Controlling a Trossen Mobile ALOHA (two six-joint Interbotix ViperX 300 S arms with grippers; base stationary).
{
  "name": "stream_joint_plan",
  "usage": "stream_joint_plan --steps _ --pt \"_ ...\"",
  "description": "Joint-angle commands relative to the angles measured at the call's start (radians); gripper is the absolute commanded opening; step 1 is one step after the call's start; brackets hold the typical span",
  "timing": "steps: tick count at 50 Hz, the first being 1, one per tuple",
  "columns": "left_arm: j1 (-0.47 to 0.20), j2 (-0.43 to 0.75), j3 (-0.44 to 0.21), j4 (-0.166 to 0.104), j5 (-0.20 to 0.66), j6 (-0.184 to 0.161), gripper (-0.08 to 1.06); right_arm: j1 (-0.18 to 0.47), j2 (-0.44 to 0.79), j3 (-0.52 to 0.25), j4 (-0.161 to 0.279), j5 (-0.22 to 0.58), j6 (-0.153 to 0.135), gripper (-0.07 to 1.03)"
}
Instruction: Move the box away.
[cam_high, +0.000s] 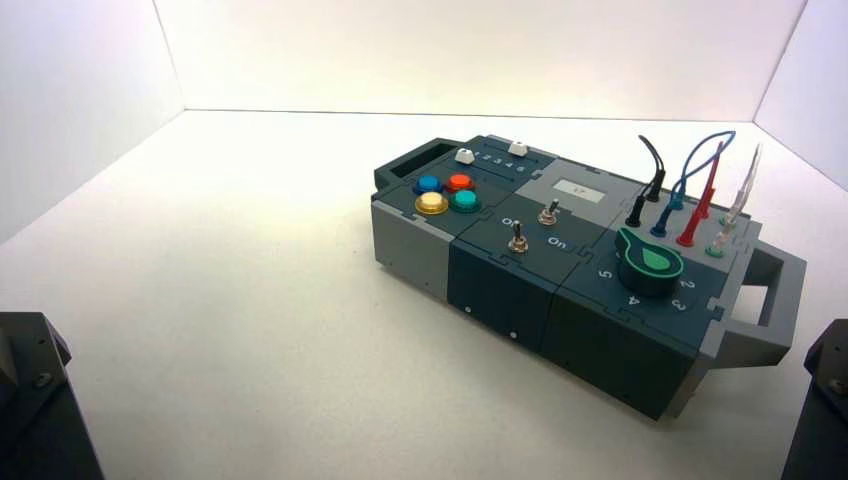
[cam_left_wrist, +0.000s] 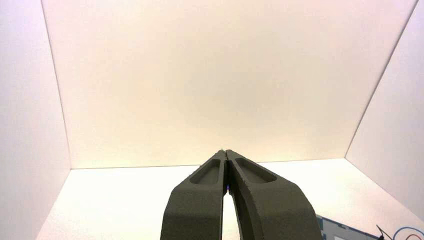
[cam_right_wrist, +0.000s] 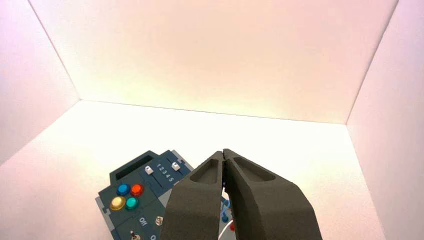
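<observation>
Two end handles make this easy, I reckon: the box (cam_high: 580, 260) sits skewed on the tabletop (cam_high: 220, 300), right of the middle and nearer its right edge. It looks rigid, chunky plastic, probably hefty enough that I'd shove or hook a handle (cam_high: 770, 300), keeping off the cables (cam_high: 690, 190). Left pincer (cam_left_wrist: 226, 152) and right pincer (cam_right_wrist: 223, 151) both closed, parked at the near corners.
</observation>
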Motion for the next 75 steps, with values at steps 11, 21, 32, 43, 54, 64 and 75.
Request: stream_joint_plan --steps 11,21,32,43,54,64,75 --pt "0.005 0.02 -0.017 -0.002 -0.014 0.0 -0.03 0.003 0.026 -0.011 0.003 -0.009 0.006 -0.02" --pt "0.006 0.051 -0.021 -0.002 -0.014 0.0 -0.03 0.003 0.026 -0.011 0.018 -0.012 0.006 -0.02" --pt "0.005 0.172 -0.038 -0.011 -0.037 -0.002 -0.03 0.003 0.071 -0.011 0.072 -0.003 0.006 -0.02" --pt "-0.032 0.38 -0.101 -0.021 -0.075 0.0 -0.03 0.002 0.114 -0.018 0.107 -0.006 0.014 -0.02" --pt "-0.156 0.658 -0.198 -0.025 -0.092 0.003 -0.03 -0.002 0.121 -0.015 0.143 -0.012 0.028 -0.02" --pt "-0.284 0.87 -0.275 -0.025 -0.091 0.003 -0.03 0.0 0.152 -0.012 0.19 -0.012 0.031 -0.02" --pt "-0.359 1.063 -0.351 -0.021 -0.049 0.008 -0.03 0.0 0.221 -0.026 0.249 -0.018 0.028 -0.02"
